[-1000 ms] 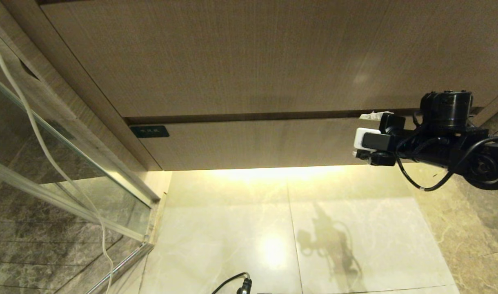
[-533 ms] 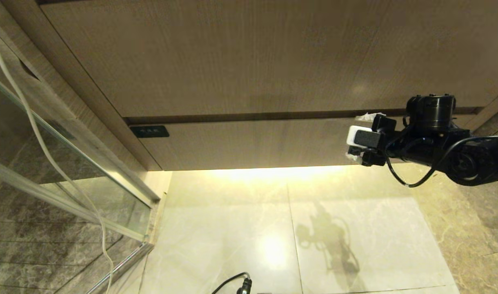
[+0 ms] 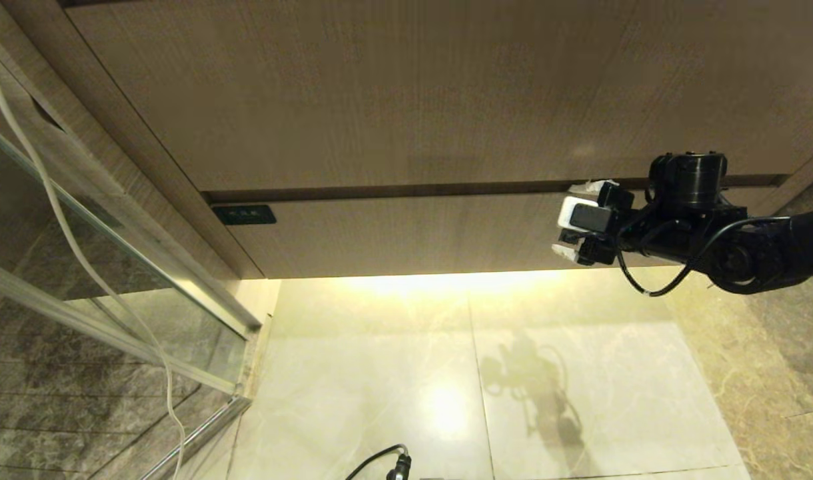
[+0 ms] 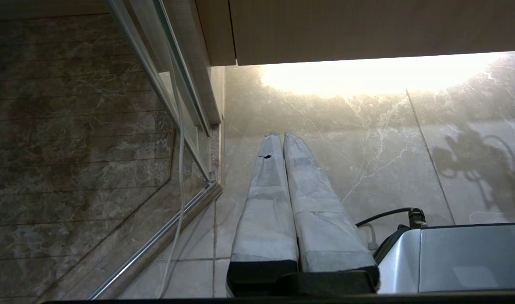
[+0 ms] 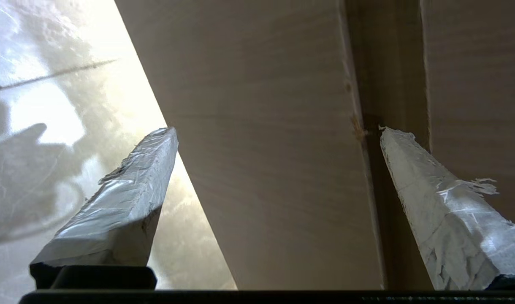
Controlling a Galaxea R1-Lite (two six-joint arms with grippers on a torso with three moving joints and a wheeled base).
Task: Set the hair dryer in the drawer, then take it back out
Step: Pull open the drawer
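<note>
The drawer (image 3: 413, 233) is closed, a flat wood-grain front with a small dark label (image 3: 244, 214) at its left end. My right gripper (image 3: 580, 219) is at the drawer's right end, open wide, its jaws straddling the front. In the right wrist view the drawer front (image 5: 261, 202) fills the space between the fingers of the right gripper (image 5: 278, 131). One taped finger (image 5: 430, 202) lies along the dark gap above the front, the other (image 5: 126, 198) past its lower edge, over the lit floor. The hair dryer is out of view. My left gripper (image 4: 280, 136) is parked, shut, pointing at the floor.
A taller wood-grain panel (image 3: 413, 93) stands above the drawer. A glass door in a metal frame (image 3: 113, 280) and a hanging white cord (image 3: 66, 227) are at the left. Pale marble floor (image 3: 380, 373) lies below, with a black cable (image 3: 380, 460) near my base (image 4: 460, 257).
My right arm has moved left and slightly down along the drawer front, closer to it. The left arm has not moved.
</note>
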